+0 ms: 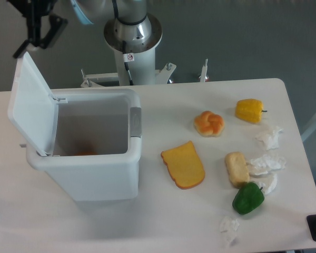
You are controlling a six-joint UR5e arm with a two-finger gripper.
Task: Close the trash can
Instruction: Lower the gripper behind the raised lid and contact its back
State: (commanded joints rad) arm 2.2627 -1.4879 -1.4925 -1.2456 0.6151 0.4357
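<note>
The trash can (pixel 97 176) is a large white bin on the left of the table. Its flat lid (pixel 31 105) stands raised on the left side, so the top is uncovered. A grey latch tab (pixel 135 122) sits on the right rim. Something orange (pixel 84 154) lies at the bottom inside. My gripper (pixel 31 45) hangs at the upper left, just above the lid's top edge. Its two dark fingers look spread apart with nothing between them.
The robot's base column (pixel 132 37) stands behind the bin. To the right lie an orange bun (pixel 208 123), a yellow pepper (pixel 249 110), a yellow slice (pixel 183 165), a bread piece (pixel 236 168), a green pepper (pixel 248 198) and crumpled paper (pixel 268 137).
</note>
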